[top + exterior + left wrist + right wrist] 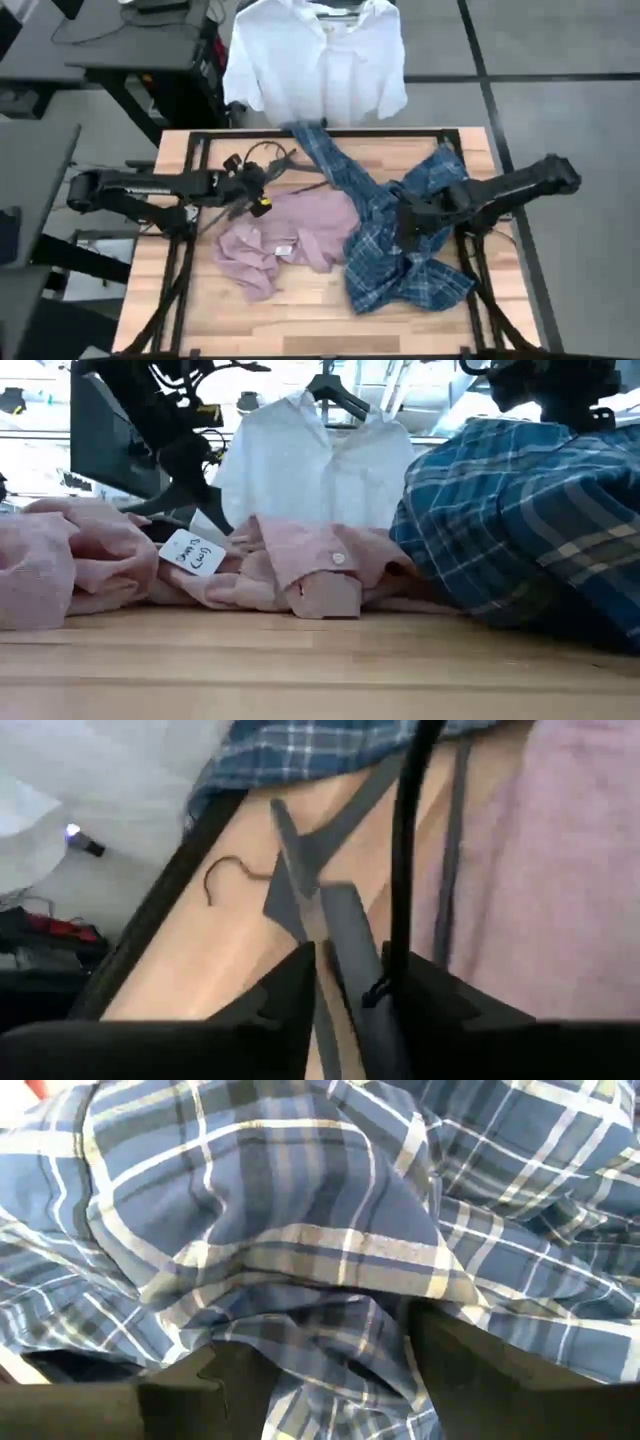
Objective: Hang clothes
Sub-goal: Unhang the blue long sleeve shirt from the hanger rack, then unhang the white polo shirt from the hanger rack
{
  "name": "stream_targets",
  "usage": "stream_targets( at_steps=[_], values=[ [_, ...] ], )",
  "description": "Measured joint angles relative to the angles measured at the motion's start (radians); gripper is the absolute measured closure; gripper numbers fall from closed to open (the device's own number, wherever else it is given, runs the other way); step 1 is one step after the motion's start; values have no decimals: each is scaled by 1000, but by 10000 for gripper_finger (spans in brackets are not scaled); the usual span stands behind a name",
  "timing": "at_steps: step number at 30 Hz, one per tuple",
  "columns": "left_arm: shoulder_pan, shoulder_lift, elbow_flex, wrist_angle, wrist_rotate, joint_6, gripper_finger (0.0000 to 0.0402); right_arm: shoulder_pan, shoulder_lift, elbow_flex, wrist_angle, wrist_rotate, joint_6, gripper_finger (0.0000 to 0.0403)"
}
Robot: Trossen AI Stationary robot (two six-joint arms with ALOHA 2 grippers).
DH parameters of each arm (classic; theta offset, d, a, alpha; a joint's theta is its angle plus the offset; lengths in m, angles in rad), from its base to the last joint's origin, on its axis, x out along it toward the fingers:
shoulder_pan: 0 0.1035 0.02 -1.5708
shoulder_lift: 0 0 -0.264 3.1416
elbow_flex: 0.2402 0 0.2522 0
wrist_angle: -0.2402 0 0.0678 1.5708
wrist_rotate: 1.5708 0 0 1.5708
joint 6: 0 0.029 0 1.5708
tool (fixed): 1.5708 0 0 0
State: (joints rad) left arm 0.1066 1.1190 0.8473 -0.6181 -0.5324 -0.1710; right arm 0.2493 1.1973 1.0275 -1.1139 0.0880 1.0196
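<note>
A white shirt hangs on a hanger beyond the table's far edge. A pink shirt lies crumpled at the table's middle. A blue plaid shirt is heaped to its right, one sleeve trailing toward the far edge. My left gripper is raised over the wood at the pink shirt's far left corner. It is open, and a flat dark grey hanger runs through its gap. My right gripper points down into the plaid shirt and is part open around it. My left gripper has the hanger's flat body in its gap, close against one finger's inner side; whether the finger touches the hanger I cannot tell. My right gripper has a bunched fold of the plaid shirt, several layers, between its two fingers from above. In the low view the cloth rises in a mound toward the gripper, and its lower part rests on the table.
The hanger's hook lies on bare wood near the table's black far rail. A white tag sticks out of the pink shirt. Bare wood runs along the near edge. A dark desk stands beyond the far left corner.
</note>
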Motion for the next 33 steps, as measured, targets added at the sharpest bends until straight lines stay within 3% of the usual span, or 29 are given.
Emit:
stream_targets(
  at_steps=[6,13,19,25,28,30,33],
  values=[
    [20,-3,162,-200,186,-86,236,0,-8,5,-6,-33,-5,194],
    [27,-3,349,-510,217,-230,222,11,-30,191,-153,-54,-27,194],
    [27,-3,454,-516,267,-237,223,41,-62,386,-236,-220,-79,194],
    [27,-2,490,-433,267,-230,223,33,-102,503,-243,-104,-134,194],
    [27,-3,511,-419,267,-230,223,6,-126,535,-168,102,-183,194],
    [35,-3,523,-407,267,-230,224,-30,-134,537,-50,245,-267,194],
    [62,-2,545,-406,291,-237,224,-137,-122,537,113,295,-492,194]
  ],
)
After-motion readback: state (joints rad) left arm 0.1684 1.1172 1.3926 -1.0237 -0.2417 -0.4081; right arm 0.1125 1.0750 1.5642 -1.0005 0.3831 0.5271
